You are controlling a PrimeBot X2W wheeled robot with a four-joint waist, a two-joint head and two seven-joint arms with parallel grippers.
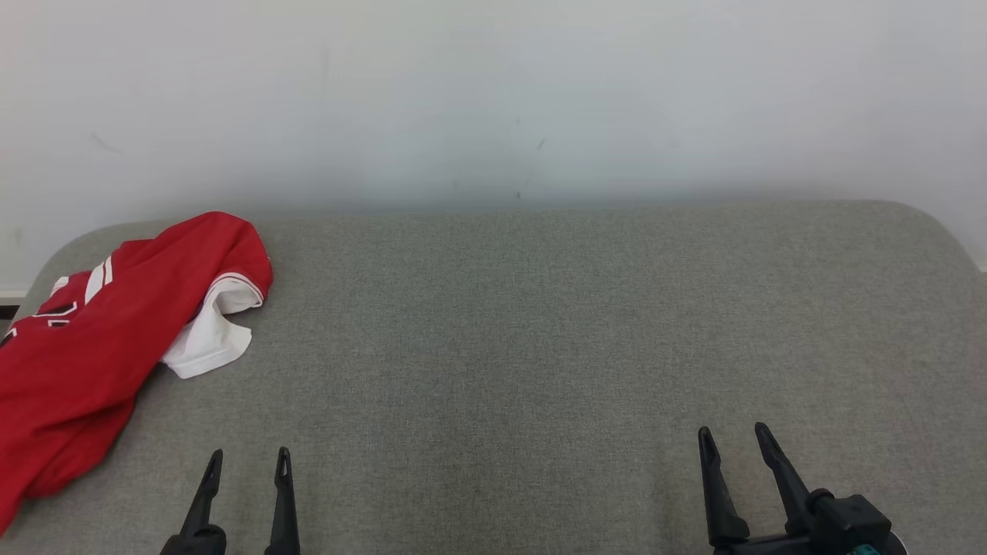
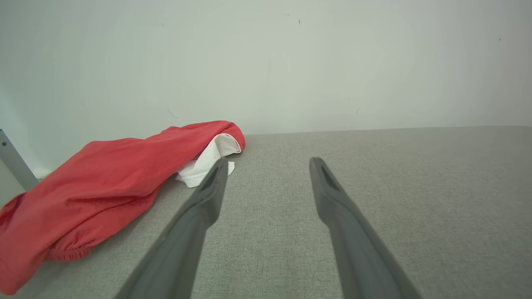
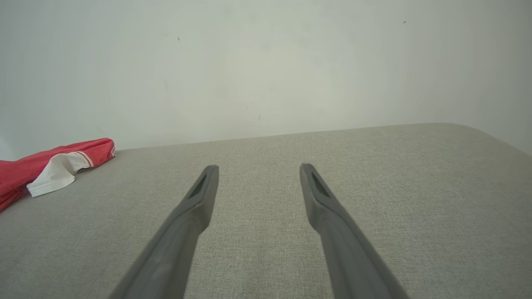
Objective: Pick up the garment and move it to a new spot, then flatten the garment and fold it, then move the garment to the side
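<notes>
A crumpled red garment [image 1: 92,331] with white trim lies bunched at the far left of the grey fabric surface [image 1: 540,324], partly hanging over the left edge. A white sleeve sticks out on its right side. My left gripper [image 1: 248,458] stands open at the lower left, just right of the garment and apart from it. In the left wrist view the garment [image 2: 104,182] lies left of my open left gripper [image 2: 268,162]. My right gripper [image 1: 732,433] is open at the lower right, far from the cloth. The right wrist view shows the garment [image 3: 37,164] at far left and my open right gripper [image 3: 257,168].
A plain pale wall [image 1: 493,92] rises right behind the grey surface. The surface has rounded far corners, and its far right corner [image 1: 937,223] curves off. A grey metal bar [image 2: 12,160] stands at the left edge of the left wrist view.
</notes>
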